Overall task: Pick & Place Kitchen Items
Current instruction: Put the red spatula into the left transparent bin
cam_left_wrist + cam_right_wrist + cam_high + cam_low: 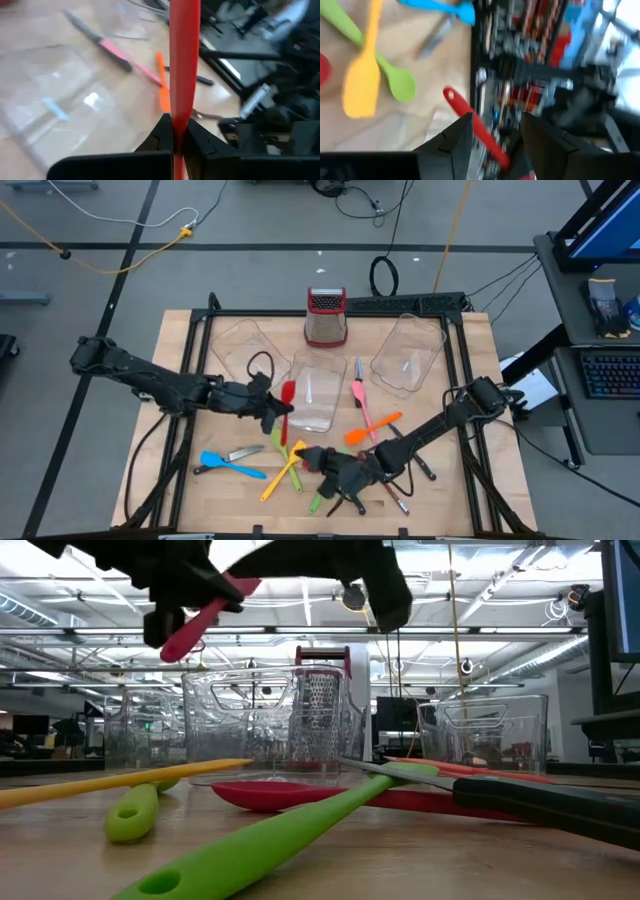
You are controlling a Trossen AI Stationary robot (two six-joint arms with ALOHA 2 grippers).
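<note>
Centrally in the high view, the left gripper (pixel 272 412) pinches a flat, smooth red spatula (pixel 287 398); lower down, the right gripper (pixel 335 480) spreads partway, holding nothing.
</note>
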